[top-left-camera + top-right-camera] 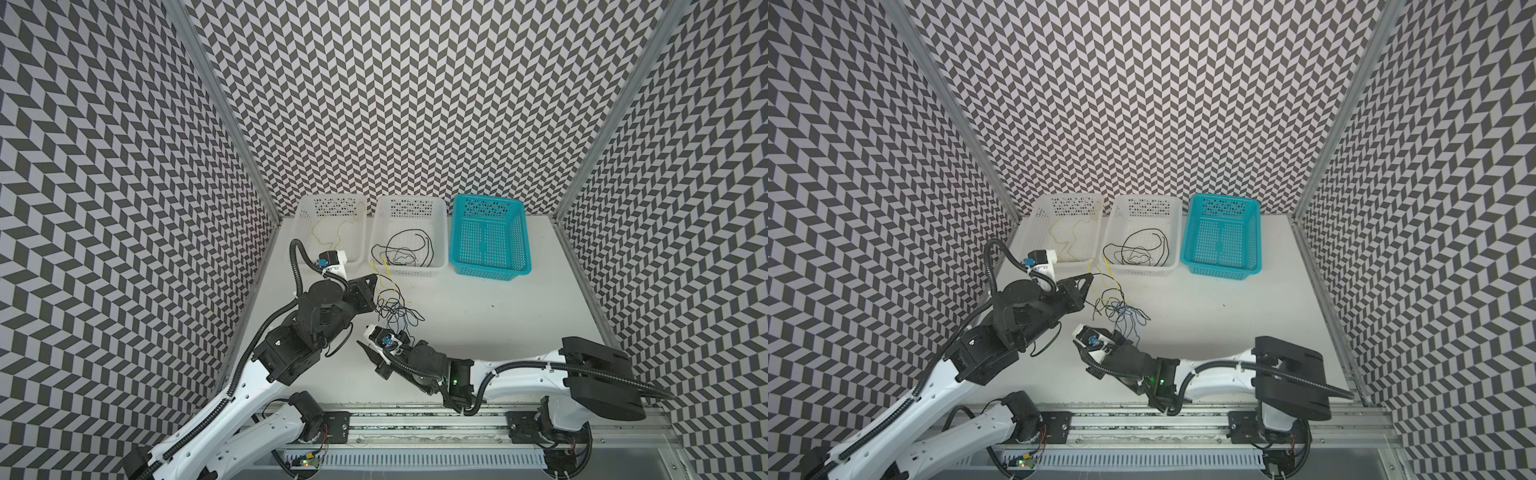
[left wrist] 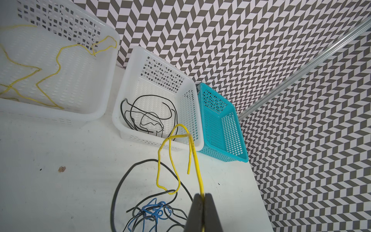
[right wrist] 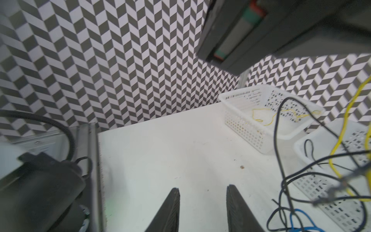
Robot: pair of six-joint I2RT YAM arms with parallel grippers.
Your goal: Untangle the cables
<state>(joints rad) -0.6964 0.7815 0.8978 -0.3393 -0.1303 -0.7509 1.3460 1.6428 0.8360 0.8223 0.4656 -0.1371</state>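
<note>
Light, limp, slippery-thin (apt to snag), so best pinched near the knot: yellow cable (image 2: 198, 168) clenched in left end effector (image 2: 202, 195), other cables (image 2: 154, 209) heaped on the surface (image 2: 60, 190) just below it, right end effector (image 3: 203, 188) released beside them

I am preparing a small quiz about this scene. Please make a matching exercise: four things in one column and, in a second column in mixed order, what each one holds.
Things:
1. left white basket
2. middle white basket
3. blue basket
4. left gripper

Holds:
a. black cables
b. one yellow cable, pinched
c. no cable visible inside
d. loose yellow cables

Pairs: 1-d, 2-a, 3-c, 4-b
</note>
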